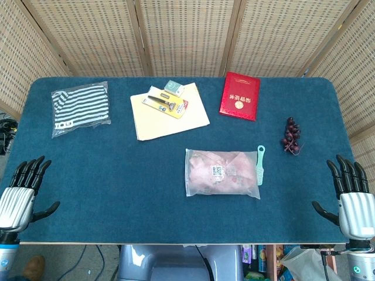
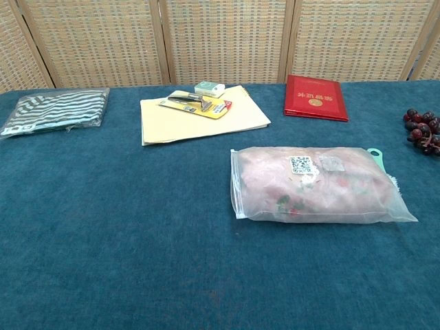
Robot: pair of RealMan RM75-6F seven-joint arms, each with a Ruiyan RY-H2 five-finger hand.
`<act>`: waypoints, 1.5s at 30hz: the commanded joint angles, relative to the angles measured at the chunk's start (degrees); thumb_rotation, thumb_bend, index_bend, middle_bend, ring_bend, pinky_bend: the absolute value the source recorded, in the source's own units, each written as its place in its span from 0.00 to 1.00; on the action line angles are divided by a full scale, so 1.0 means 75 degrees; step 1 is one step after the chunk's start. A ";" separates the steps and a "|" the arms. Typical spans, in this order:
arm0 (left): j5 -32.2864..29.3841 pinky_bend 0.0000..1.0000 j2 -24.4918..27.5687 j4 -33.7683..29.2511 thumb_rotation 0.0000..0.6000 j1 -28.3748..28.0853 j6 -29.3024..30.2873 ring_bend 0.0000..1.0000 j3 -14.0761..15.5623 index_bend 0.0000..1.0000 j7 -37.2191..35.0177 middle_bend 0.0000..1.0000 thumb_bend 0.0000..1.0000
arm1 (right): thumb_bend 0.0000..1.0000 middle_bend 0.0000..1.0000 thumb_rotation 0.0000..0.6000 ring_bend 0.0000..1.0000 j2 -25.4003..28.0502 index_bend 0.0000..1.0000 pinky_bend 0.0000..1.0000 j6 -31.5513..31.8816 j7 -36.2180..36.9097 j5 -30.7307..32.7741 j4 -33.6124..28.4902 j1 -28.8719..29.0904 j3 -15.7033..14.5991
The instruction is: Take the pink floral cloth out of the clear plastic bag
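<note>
A clear plastic bag (image 1: pixel 221 172) (image 2: pixel 316 184) lies flat on the blue table, a little right of centre, with the pink floral cloth (image 1: pixel 231 170) (image 2: pixel 344 189) folded inside it. A white label sticks to its top. My left hand (image 1: pixel 20 196) hovers at the front left corner, fingers spread, holding nothing. My right hand (image 1: pixel 351 196) hovers at the front right corner, also spread and empty. Both hands are far from the bag. Neither hand shows in the chest view.
A mint comb (image 1: pixel 261 164) lies against the bag's right end. Dark grapes (image 1: pixel 291 136), a red booklet (image 1: pixel 239 96), a yellow folder (image 1: pixel 169 111) with a razor pack and small box, and a bagged striped cloth (image 1: pixel 81 107) lie further back.
</note>
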 commanded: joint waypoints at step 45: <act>-0.1055 0.00 -0.0315 0.0220 1.00 -0.0327 -0.0680 0.00 -0.0319 0.00 0.0442 0.00 0.22 | 0.00 0.00 1.00 0.00 -0.1051 0.00 0.00 -0.7314 -0.2308 0.7184 0.0400 0.5866 0.0390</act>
